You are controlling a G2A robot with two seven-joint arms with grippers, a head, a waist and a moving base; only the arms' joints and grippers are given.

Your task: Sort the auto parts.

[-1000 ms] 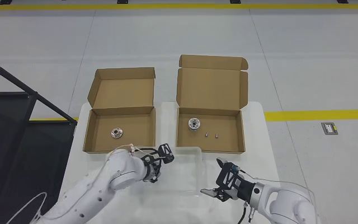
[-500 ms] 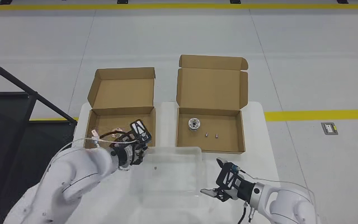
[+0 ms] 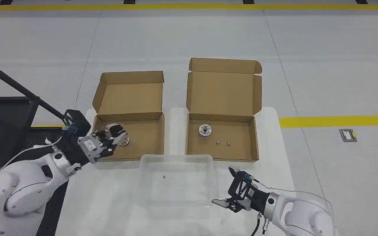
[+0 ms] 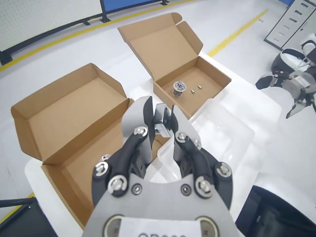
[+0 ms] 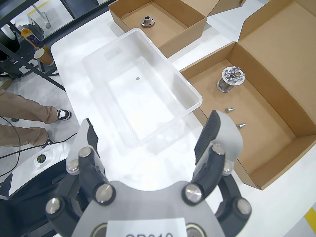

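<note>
We see the left jaws nearly closed on a small silver metal part (image 4: 161, 122), gripped between their black pads (image 4: 147, 110); we cannot quite make out what kind of part it is, though it looks like a blocky bracket with a dark piece on it. In the top view these jaws hang above the left cardboard box (image 3: 147, 141), near its front wall; far below them in that box sits a flanged hub (image 5: 147, 22); the clear plastic tray (image 3: 176, 157) lies just off to their side; the right cardboard box (image 3: 239, 152) stands well apart from them.

The right jaws stand wide open with nothing between their ribbed pads (image 5: 209, 129); they hover over the white table (image 3: 274, 171), just beside the tray's near corner; the tray stretches away directly ahead of them and holds one tiny dark speck (image 5: 137, 78); the right box lies ahead of them and to one side, its lid flap up. In it, well clear of the right jaws, a ribbed cylindrical part (image 5: 230, 78) stands upright; two small bolts (image 5: 229, 109) lie near it, between it and these jaws, apart from each other and from the cylinder.
</note>
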